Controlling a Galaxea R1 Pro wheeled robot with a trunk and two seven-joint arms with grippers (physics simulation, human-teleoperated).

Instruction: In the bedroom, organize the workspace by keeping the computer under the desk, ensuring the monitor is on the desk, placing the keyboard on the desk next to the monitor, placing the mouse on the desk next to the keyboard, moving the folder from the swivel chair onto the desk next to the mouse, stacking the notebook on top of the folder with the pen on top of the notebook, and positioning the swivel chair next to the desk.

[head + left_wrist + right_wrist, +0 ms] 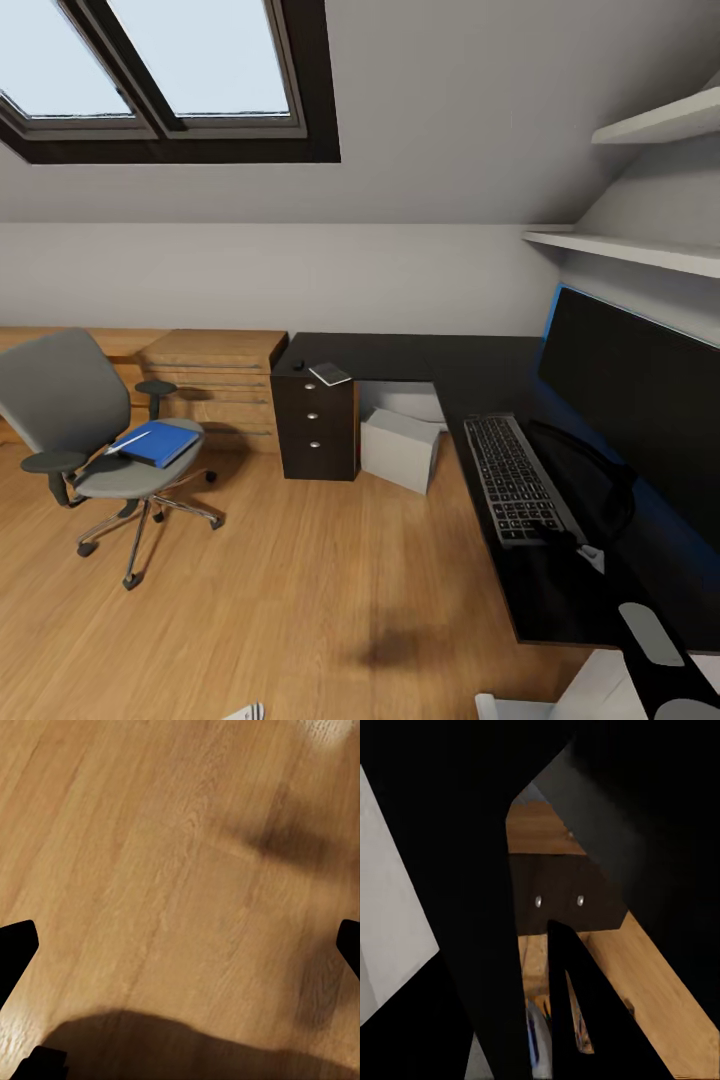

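Keyboard and monitor already sit side by side on the black desk, just ahead of the right gripper, which I judge is shut on the keyboard's near end to set it in place; the wrist view is too dark to confirm what the fingers pinch. Well off to that gripper's left, the swivel chair stands apart from the desk with the blue folder and a pale pen on its seat. Notebook and mouse lie on the desk's far wing above the drawer unit, with the computer underneath beside it. The left gripper hangs over bare wooden floor, fingers spread wide, holding nothing.
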